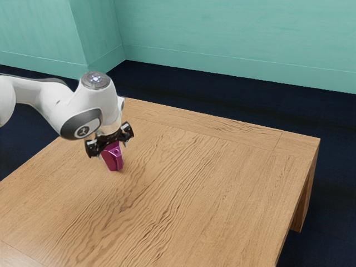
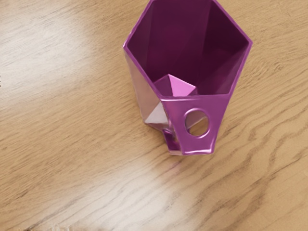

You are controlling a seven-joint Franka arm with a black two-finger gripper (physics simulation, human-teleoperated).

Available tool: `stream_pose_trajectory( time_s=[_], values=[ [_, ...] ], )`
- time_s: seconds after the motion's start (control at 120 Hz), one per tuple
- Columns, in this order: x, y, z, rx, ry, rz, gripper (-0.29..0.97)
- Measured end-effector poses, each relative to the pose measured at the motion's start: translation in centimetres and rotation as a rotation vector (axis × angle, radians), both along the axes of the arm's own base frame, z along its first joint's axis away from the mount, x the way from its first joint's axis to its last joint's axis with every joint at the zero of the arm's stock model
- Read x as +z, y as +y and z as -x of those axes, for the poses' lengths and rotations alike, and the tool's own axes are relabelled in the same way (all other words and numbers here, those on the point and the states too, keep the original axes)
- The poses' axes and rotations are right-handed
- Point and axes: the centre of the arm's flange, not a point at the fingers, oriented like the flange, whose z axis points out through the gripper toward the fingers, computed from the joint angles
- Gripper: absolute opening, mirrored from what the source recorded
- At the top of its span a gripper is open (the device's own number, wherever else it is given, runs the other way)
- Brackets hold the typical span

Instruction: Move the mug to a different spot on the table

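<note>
Bare sim room: teal walls (image 1: 233,33), navy carpet (image 1: 222,100), wood table (image 1: 194,183).

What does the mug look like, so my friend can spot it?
Find the big wooden table. Toward the exterior view's left, under the robot's end effector, stands the mug. It is shiny purple with flat angular sides, a six-cornered mouth and a round hole in its handle.

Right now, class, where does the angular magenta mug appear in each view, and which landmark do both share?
Exterior view: angular magenta mug left of centre, upright on the wood-grain tabletop.
Wrist view: the mug seen from above, its holed handle showing.
Shared landmark: the tabletop grain around it.
</note>
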Motion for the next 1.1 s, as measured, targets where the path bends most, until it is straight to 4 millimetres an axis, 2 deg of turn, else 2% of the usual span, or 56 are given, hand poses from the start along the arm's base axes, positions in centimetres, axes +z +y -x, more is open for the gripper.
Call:
stream_pose_trajectory(
  time_s=[0.2,0.342,0.542,0.642,1.1],
  values=[
    [-2.6,1.7,-1.1,0.059,-0.037,-0.036,0.68],
    [-4.7,2.1,-2.3,0.062,-0.067,-0.045,0.68],
    [-6.4,2.4,-3.1,0.097,-0.097,-0.028,0.68],
    [-6.5,3.3,-3.4,0.112,-0.110,-0.034,0.68],
    [-8.1,4.5,-4.6,0.113,-0.086,-0.021,0.68]
  ],
)
